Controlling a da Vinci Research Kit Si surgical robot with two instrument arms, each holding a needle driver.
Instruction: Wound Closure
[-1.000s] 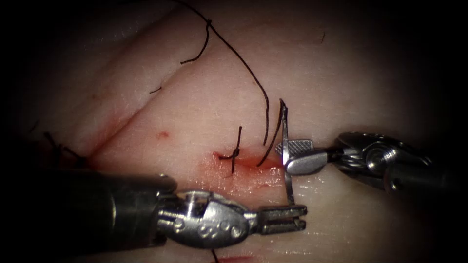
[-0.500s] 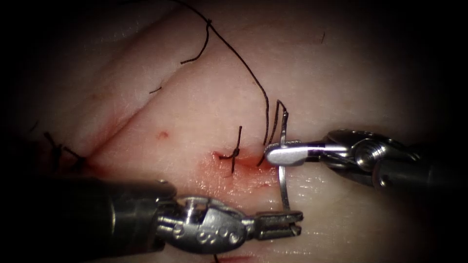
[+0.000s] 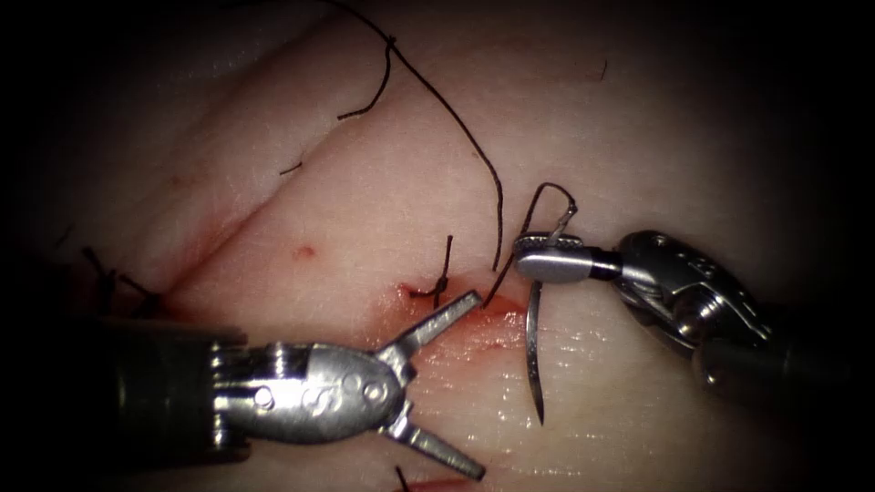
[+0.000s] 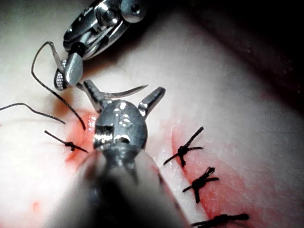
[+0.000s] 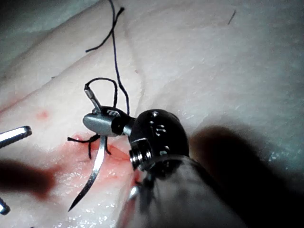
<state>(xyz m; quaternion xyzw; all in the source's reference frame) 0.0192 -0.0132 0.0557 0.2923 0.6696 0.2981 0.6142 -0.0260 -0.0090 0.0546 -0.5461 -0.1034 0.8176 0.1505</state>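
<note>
My right tool (image 3: 545,258) has its jaws shut on the curved needle (image 3: 534,364) close to its thread end. The needle hangs free of the tissue (image 3: 638,137), point down, just right of the cut's (image 3: 497,314) end. Dark thread (image 3: 456,118) loops from the needle's end and runs back down to the cut. My left tool (image 3: 478,384) stands open below the cut and holds nothing. In the right wrist view the right tool (image 5: 99,122) grips the needle (image 5: 95,175). In the left wrist view the left tool (image 4: 124,88) is spread just in front of the needle (image 4: 128,91).
A knotted stitch (image 3: 440,287) crosses the cut by the upper left jaw. Red fluid (image 3: 456,333) wets the tissue around it. More stitches (image 4: 183,149) follow along the cut. A loose thread end (image 3: 365,105) lies on the tissue farther up.
The right tool shut on the needle near its thread end. The left tool let go of the needle's point end, opened and drew back left. The needle rose and swung, its point now free.
</note>
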